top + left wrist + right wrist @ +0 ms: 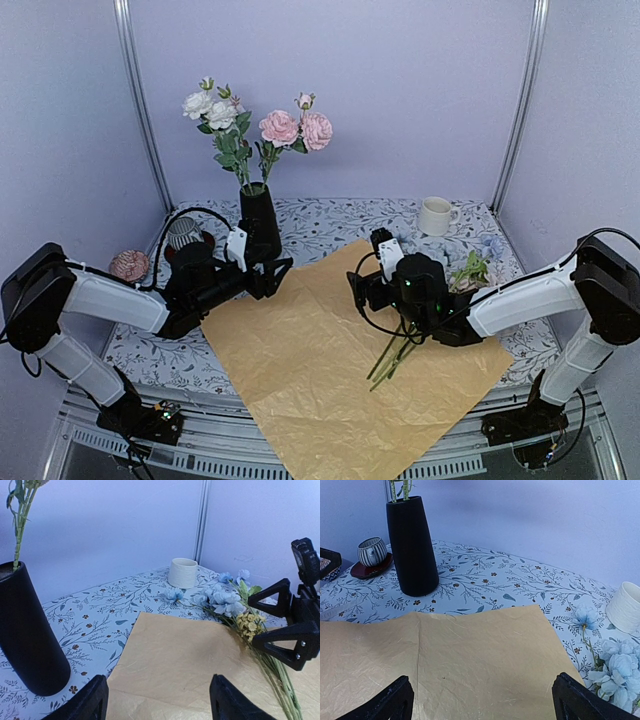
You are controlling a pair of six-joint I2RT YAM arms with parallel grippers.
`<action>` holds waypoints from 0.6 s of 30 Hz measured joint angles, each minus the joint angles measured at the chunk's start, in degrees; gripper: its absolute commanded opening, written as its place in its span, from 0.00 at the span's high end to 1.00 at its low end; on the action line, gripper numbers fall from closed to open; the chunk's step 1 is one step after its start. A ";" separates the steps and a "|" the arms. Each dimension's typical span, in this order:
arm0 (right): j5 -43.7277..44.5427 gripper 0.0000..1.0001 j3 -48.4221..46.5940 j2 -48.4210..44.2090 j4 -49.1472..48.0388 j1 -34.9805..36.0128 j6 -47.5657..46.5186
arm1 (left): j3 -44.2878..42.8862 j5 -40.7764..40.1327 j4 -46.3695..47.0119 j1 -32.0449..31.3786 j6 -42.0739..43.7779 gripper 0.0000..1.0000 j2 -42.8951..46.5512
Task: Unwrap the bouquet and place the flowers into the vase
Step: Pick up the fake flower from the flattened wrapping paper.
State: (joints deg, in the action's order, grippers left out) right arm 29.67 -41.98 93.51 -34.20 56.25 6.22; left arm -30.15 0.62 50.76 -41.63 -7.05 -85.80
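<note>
The left gripper has its jaws partly apart and holds nothing. It hangs over the left edge of the paper, just beside the vase. The right gripper stands wide open and is also empty, above the paper's right part with the loose stems next to it.

The vase is a tall, matte black cylinder, slightly tapered. It stands upright on the leaf-print cloth at the back left, with white and pink roses on green stems in it. The paper lies spread flat, tan, crinkly and creased. Pale blue and small yellow flowers lie at its right edge, heads on the cloth and stems across the paper. A white mug sits behind them. A striped cup on a red saucer sits left of the vase.
</note>
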 measured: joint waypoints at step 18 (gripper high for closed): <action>-0.02 0.01 -0.09 0.00 0.37 -0.07 0.44 | 0.00 -0.07 0.00 -0.02 0.00 0.28 0.00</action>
State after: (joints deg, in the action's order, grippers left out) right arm 29.65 -42.06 93.51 -33.82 56.18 6.66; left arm -30.15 0.56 50.76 -41.65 -7.05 -85.80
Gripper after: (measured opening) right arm 0.988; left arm 0.714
